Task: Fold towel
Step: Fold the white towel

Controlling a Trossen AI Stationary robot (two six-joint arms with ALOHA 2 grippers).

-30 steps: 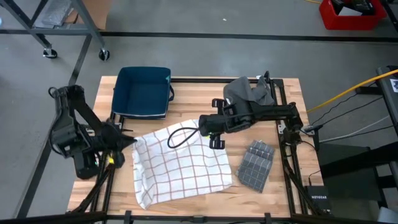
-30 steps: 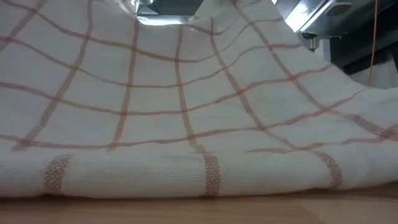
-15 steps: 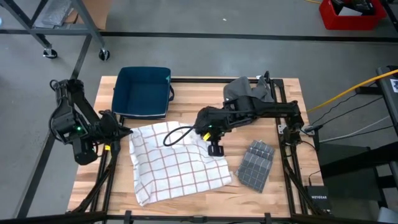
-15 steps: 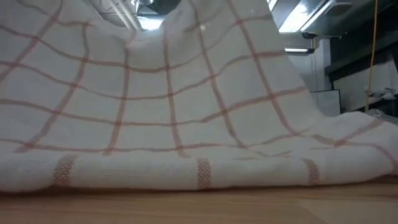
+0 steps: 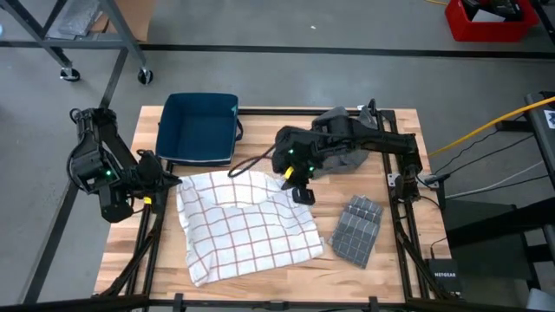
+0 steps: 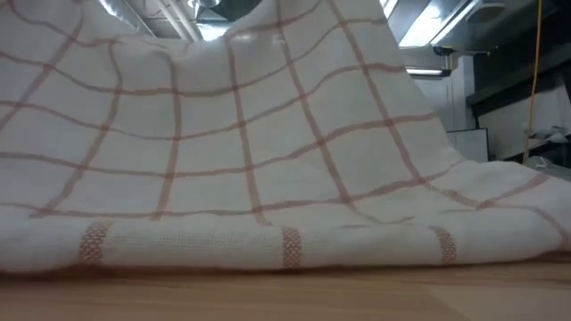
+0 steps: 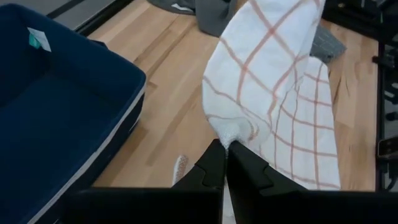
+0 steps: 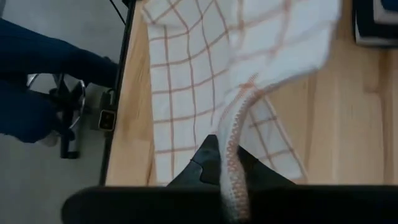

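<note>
A white towel with red checks [image 5: 247, 227] lies spread on the wooden table [image 5: 390, 269], its near edge [image 6: 285, 245] flat on the wood and its far edge raised. My left gripper [image 5: 172, 180] is shut on the towel's far left corner. My right gripper [image 5: 283, 179] is shut on the far right corner. In the low view the towel [image 6: 268, 152] rises like a tent and hides both grippers. My left gripper pinches the towel's far left corner [image 7: 231, 133] between its two fingertips [image 7: 214, 163], coming from the table's left side and slanting down. The cloth rises away from the fingers, lifted off the wood there. My right gripper pinches the towel's far right corner along its hemmed edge [image 8: 235, 138] between its two fingers [image 8: 210, 160], slanting down from the table's right side. The corner is lifted clear and the cloth hangs from it toward the table.
A dark blue bin [image 5: 199, 128] stands at the far left of the table. A crumpled grey cloth [image 5: 349, 130] lies at the far right, and a folded grey checked towel [image 5: 356, 228] lies to the right of the white towel. A person's blue-clad leg [image 8: 37, 81] shows beyond the table.
My left gripper has drawn back toward the table's left edge with its corner. My right gripper has gone a little toward the near edge and has tipped, carrying its corner along. The towel's far edge has sunk at its left corner and spread wider; its near edge has stayed on the table.
</note>
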